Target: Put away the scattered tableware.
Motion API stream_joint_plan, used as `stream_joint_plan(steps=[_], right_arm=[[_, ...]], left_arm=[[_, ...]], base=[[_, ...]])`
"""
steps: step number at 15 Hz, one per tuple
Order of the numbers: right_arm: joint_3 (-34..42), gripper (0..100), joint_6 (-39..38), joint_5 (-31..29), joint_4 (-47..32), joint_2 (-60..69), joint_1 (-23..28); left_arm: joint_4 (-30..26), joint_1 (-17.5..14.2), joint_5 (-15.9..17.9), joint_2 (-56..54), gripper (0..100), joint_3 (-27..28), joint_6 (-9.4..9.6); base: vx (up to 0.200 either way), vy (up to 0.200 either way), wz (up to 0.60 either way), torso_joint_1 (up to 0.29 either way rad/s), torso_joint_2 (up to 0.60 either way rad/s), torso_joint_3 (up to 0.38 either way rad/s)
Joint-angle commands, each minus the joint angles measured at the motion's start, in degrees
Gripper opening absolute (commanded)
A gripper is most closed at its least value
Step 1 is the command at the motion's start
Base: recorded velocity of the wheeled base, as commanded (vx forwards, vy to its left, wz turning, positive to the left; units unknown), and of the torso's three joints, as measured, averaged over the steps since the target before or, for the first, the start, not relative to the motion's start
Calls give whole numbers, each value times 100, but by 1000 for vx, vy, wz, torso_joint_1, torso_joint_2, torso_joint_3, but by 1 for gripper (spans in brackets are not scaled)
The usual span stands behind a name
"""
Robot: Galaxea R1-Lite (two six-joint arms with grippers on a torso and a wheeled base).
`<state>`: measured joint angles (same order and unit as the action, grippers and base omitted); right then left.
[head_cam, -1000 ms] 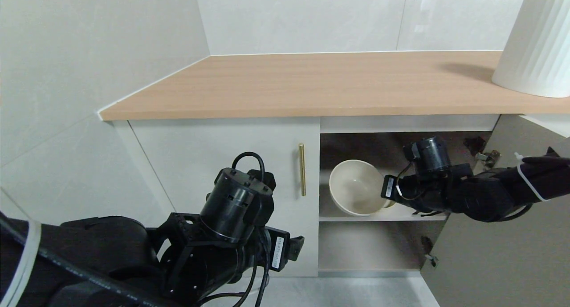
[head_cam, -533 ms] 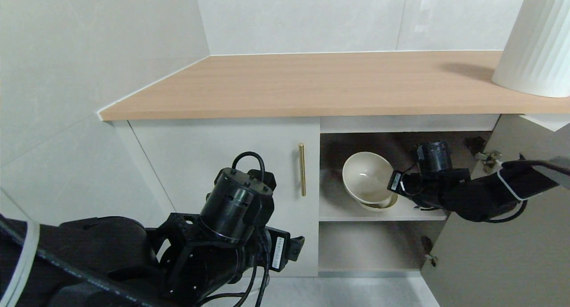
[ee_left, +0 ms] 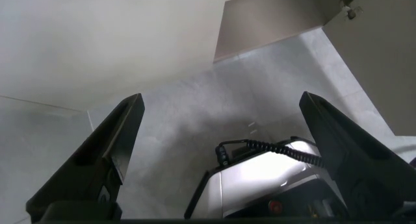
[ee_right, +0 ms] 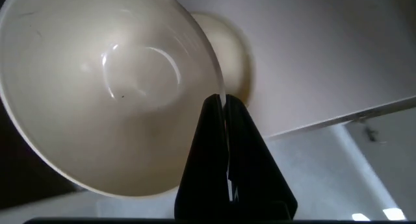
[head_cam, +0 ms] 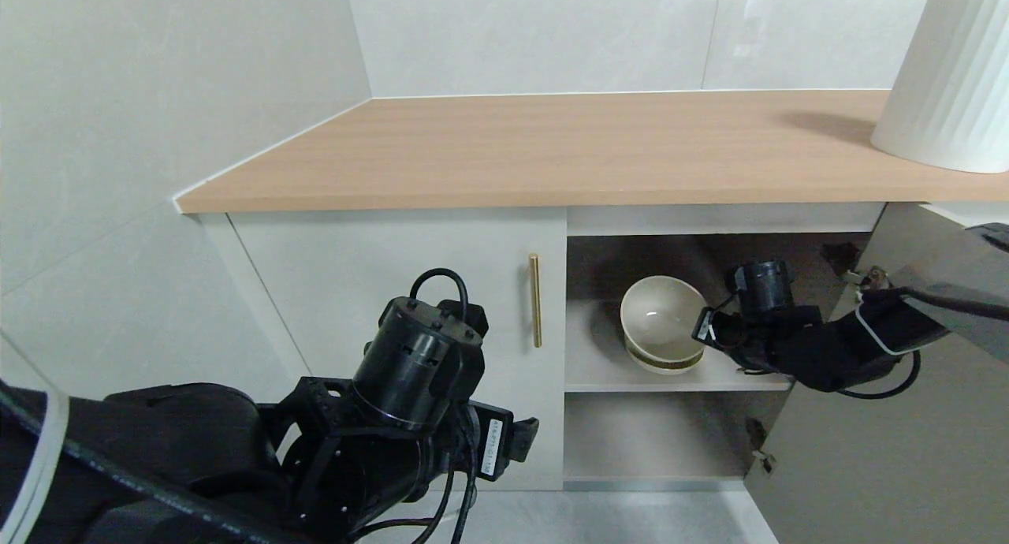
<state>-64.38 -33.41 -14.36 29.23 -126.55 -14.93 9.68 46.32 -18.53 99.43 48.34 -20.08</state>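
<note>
A cream bowl (head_cam: 660, 315) is inside the open cabinet, above the upper shelf (head_cam: 599, 370), tilted with its opening facing outward. It rests on or just over a second bowl (head_cam: 664, 362) with a dark band; contact is unclear. My right gripper (head_cam: 701, 335) reaches into the cabinet from the right and is shut on the cream bowl's rim. In the right wrist view the fingers (ee_right: 221, 159) pinch the rim of the cream bowl (ee_right: 117, 87), with the second bowl (ee_right: 231, 52) behind it. My left gripper (ee_left: 221, 104) hangs low before the closed door, open over the floor with nothing in it.
The left cabinet door (head_cam: 394, 292) is closed, with a brass handle (head_cam: 534, 299). The right door (head_cam: 875, 426) stands swung open beside my right arm. A lower shelf space (head_cam: 654, 437) lies beneath. On the wooden countertop (head_cam: 552, 150) stands a white ribbed container (head_cam: 954, 79) at the far right.
My right gripper has carried the cream bowl deeper into the cabinet and to the right, lowering it onto the banded bowl. The left arm has stayed still.
</note>
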Motion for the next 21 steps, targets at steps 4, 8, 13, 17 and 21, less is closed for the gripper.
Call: stream_joint_plan(steps=[4, 8, 13, 17, 21], right_arm=[[-110, 0, 10, -49, 3, -239, 78], [-119, 0, 19, -58, 3, -274, 70], [-154, 0, 19, -93, -5, -291, 78], [-136, 100, 19, -93, -5, -300, 78], [-119, 100, 19, -93, -5, -282, 70]], left_arm=[[8, -9, -10, -2, 100, 0, -5], [8, -9, -10, -11, 100, 0, -5], [8, -9, -10, -20, 100, 0, -5], [-1, -9, -10, -46, 100, 0, -5], [8, -9, -10, -64, 100, 0, -14]], base=[[0, 0, 0, 0, 0, 0], [0, 0, 0, 0, 0, 0], [0, 0, 0, 0, 0, 0], [0, 0, 0, 0, 0, 0], [0, 0, 0, 0, 0, 0]])
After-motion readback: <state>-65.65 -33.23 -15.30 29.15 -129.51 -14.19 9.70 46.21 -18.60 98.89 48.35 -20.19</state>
